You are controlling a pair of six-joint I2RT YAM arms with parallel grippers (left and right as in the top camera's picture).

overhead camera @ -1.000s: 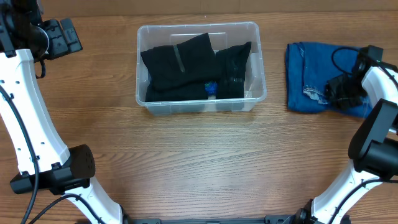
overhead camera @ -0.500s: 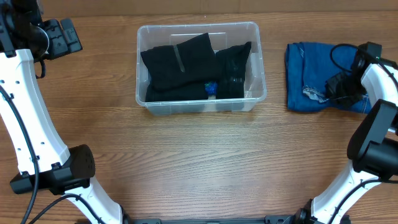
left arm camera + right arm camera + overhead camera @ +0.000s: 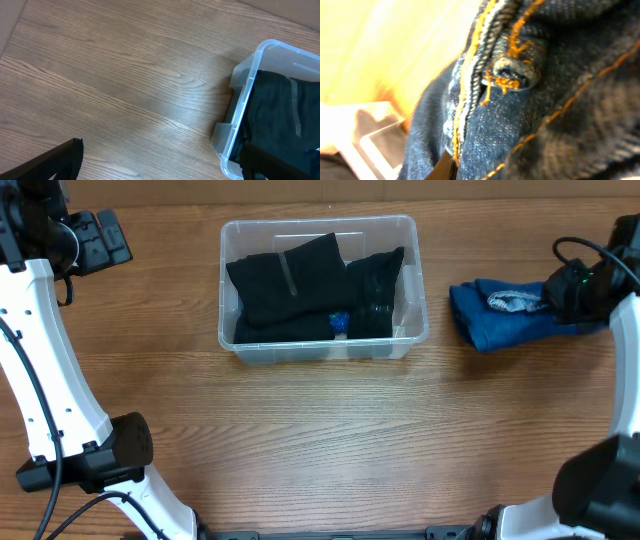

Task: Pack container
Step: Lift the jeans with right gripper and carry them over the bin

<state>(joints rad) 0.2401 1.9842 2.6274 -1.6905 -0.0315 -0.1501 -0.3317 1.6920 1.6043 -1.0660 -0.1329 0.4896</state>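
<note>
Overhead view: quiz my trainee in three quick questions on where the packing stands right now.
1. True or false: the blue jeans already lie inside the container.
2. What is in the container? A) black clothing B) nothing C) a red towel
3. Short answer: what is the right claw gripping?

Key: 1 false; 2 A; 3 the blue jeans.

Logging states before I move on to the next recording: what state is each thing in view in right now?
clear rectangular plastic container: upright, lidless, partly filled.
black folded garments: lying inside the container.
blue denim jeans: outside the container, bunched up, gripped at one end.
right gripper: shut on the blue denim jeans.
left gripper: open, empty, away from the container.
</note>
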